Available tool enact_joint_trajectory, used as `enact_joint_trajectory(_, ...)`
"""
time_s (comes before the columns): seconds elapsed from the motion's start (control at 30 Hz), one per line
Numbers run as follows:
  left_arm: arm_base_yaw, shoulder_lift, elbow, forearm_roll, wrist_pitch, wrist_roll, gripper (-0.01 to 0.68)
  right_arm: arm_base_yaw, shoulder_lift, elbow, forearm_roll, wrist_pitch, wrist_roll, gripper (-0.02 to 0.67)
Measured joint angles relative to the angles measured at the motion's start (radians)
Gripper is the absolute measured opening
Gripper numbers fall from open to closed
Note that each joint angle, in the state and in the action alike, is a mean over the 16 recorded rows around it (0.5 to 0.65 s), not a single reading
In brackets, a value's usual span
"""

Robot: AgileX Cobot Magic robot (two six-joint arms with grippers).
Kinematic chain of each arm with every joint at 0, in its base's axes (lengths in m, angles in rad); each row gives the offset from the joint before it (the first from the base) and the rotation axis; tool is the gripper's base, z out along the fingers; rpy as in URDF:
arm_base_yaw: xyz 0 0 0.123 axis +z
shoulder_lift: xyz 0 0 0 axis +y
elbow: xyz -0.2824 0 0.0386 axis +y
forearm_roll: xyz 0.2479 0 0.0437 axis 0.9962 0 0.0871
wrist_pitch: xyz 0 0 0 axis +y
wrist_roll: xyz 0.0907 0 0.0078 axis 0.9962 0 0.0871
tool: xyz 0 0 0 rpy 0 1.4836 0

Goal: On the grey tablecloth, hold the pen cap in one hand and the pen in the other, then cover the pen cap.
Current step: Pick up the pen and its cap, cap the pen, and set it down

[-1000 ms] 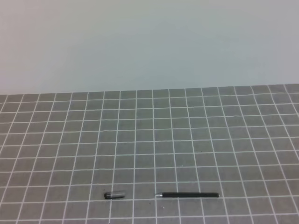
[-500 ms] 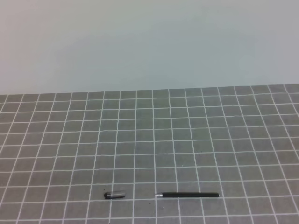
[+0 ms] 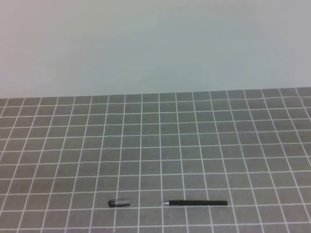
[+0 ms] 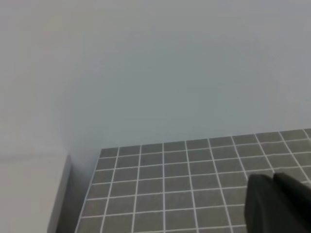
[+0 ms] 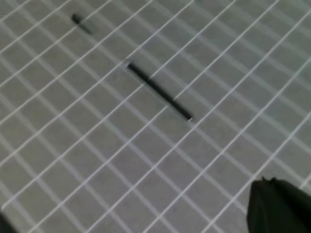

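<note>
The pen cap (image 3: 119, 203) lies flat on the grey tablecloth (image 3: 155, 145) near the front, left of centre. The pen (image 3: 197, 203) lies flat about one square to its right, with its silvery tip pointing at the cap. The right wrist view shows the pen (image 5: 158, 91) lying diagonally and the cap (image 5: 80, 22) beyond it at the upper left. Neither gripper shows in the exterior high view. Only a dark finger (image 4: 277, 204) of my left gripper and a dark finger (image 5: 279, 206) of my right gripper show, at the bottom right corners of the wrist views, and a bit of the right gripper's other finger at the bottom left corner of its view. Nothing is held.
A plain pale wall (image 3: 155, 43) rises behind the cloth's far edge. In the left wrist view the cloth's left edge (image 4: 92, 179) ends beside a pale ledge (image 4: 34, 194).
</note>
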Motion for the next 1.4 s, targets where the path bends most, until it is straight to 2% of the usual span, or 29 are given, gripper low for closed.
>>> enact_joint_trajectory(0.33, 0.000, 0.015, 0.000, -0.070, 0.009, 0.061, -0.003, 0.184, 0.329, -0.145, -0.088, 0.121, -0.090, 0.000)
enact_joint_trajectory(0.73, 0.000, 0.015, 0.010, -0.079, -0.021, 0.064, -0.003, 0.429, 0.709, -0.304, -0.280, 0.088, -0.141, 0.019)
enact_joint_trajectory(0.87, 0.000, 0.015, 0.013, -0.088, -0.029, 0.064, -0.003, 0.477, 0.809, -0.347, -0.310, 0.060, -0.178, 0.081)
enact_joint_trajectory(1.23, 0.000, 0.015, 0.013, -0.130, -0.038, 0.065, -0.003, 0.528, 0.999, -0.408, -0.385, -0.018, -0.239, 0.324)
enact_joint_trajectory(1.4, 0.000, 0.015, 0.013, -0.141, -0.041, 0.065, -0.003, 0.529, 1.048, -0.413, -0.413, -0.067, -0.236, 0.369)
